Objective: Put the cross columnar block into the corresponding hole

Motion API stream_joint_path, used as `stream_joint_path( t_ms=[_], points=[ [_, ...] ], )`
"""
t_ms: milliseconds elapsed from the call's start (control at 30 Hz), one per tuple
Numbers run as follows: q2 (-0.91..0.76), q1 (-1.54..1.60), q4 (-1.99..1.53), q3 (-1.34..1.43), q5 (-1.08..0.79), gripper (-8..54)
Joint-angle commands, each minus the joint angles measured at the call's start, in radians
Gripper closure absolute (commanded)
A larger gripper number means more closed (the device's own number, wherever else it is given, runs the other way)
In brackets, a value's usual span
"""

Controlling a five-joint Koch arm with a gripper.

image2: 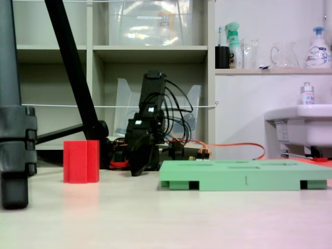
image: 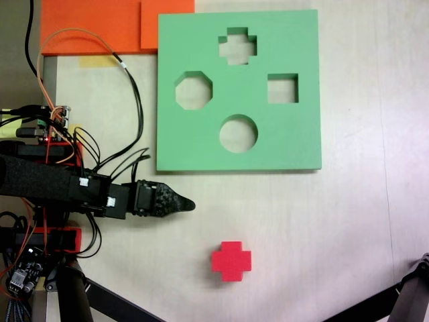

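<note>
The cross columnar block point(image: 231, 261), bright red with a plus-shaped top, stands upright on the pale table in front of the green board; from the side it is a red column point(image2: 81, 161). The corresponding hole point(image: 237, 45) is the plus-shaped cutout near the far edge of the green foam board point(image: 301, 144), which lies flat point(image2: 244, 179). My gripper point(image: 191, 203) rests low by the board's near-left corner, well left of and beyond the block. Its black jaws taper to a single point with no gap and nothing held. From the side the gripper point(image2: 138, 171) hangs just above the table.
The board also has octagonal point(image: 194, 90), square point(image: 282, 88) and round point(image: 238, 133) cutouts. Orange foam sheets point(image: 100, 27) lie at the top left. Wires and the arm base point(image: 47, 144) crowd the left side. Tripod legs point(image: 402, 295) stand at the bottom corners.
</note>
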State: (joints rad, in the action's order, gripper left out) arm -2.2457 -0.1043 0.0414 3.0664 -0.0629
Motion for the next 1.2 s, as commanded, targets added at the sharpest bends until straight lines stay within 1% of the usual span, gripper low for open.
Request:
stream_joint_path(
  t_ms=[0, 567, 633, 667, 700, 733, 833, 933, 1000, 1100, 1167],
  points=[
    [-0.064, -0.002, 0.0, 0.067, -0.014, 11.2],
    [-0.064, -0.006, 0.0, 0.067, -0.012, 11.7],
    [-0.064, 0.0, 0.006, 0.067, 0.002, 10.7],
    [-0.064, 0.005, 0.035, 0.067, 0.092, 10.8],
    [-0.064, 0.02, 0.067, 0.067, 0.268, 11.3],
    [-0.066, 0.028, 0.083, 0.064, 0.518, 11.4],
    [-0.066, -0.006, 0.101, 0.055, 0.905, 11.8],
    [-0.067, -0.071, 0.072, 0.02, 1.089, 13.6],
    [-0.067, -0.084, -0.057, -0.037, 1.175, 14.1],
    [-0.067, -0.167, -0.693, -0.394, 1.336, 14.8],
    [-0.054, -0.224, -0.933, -0.581, 1.345, 17.8]
  ],
)
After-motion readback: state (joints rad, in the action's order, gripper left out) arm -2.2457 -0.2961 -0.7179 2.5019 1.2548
